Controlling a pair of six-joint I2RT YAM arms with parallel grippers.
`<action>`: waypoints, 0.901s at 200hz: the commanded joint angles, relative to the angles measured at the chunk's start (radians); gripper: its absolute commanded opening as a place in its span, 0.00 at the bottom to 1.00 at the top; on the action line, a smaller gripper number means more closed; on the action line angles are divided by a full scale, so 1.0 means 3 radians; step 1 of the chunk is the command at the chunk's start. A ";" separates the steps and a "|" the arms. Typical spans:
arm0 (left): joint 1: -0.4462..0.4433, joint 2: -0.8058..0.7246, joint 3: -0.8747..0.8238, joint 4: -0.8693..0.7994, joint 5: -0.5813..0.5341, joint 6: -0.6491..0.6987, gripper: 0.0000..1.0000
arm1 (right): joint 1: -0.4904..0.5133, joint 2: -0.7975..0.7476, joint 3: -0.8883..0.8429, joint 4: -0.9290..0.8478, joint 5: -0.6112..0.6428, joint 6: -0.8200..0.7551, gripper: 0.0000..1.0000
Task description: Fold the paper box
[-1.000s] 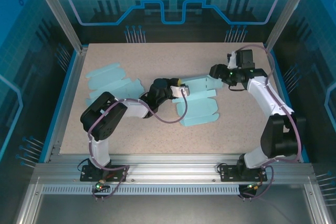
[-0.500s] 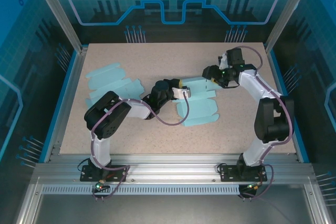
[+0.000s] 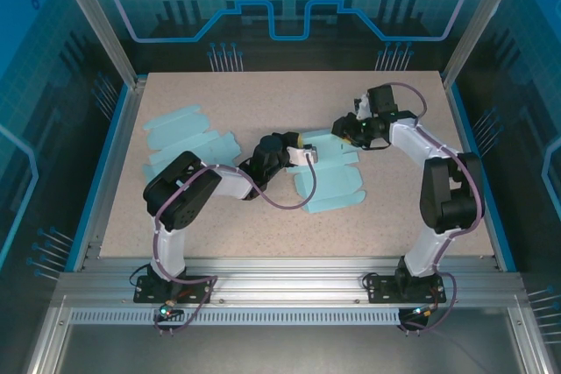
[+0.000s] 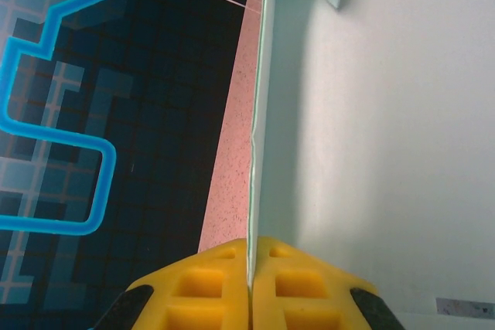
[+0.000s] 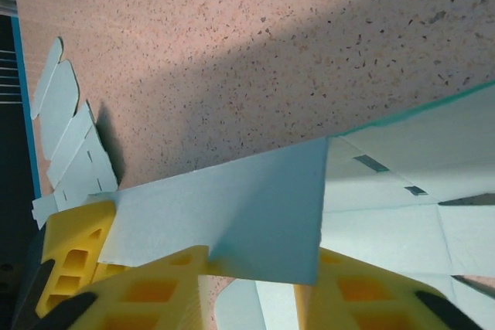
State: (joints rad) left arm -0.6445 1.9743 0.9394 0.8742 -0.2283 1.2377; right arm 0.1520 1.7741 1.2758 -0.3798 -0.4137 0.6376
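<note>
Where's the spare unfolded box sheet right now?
In the top view, the spare sheet lies flat on the table's far left, apart from the box held at centre.

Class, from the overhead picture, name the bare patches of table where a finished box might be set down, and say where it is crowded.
Free: the far strip of table behind the paper box, and the near strip between it and the front edge. Crowded: around the box, and the flat sheets at left.

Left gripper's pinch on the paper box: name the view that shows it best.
Left wrist: the left gripper is shut on the paper box panel, seen edge-on. Top external shows that grip small, at the box's left edge. Right wrist shows it too, at the picture's left edge.
</note>
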 commanded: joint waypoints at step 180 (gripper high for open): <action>-0.0023 0.0096 0.0039 0.0367 0.0045 0.0067 0.00 | -0.0681 -0.1069 -0.1302 0.0058 0.0158 -0.0288 0.47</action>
State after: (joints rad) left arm -0.6464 1.9808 0.9394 0.9348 -0.2359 1.2415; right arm -0.0441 1.3911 0.9070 -0.3771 -0.3626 0.5835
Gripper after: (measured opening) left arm 0.076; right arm 0.494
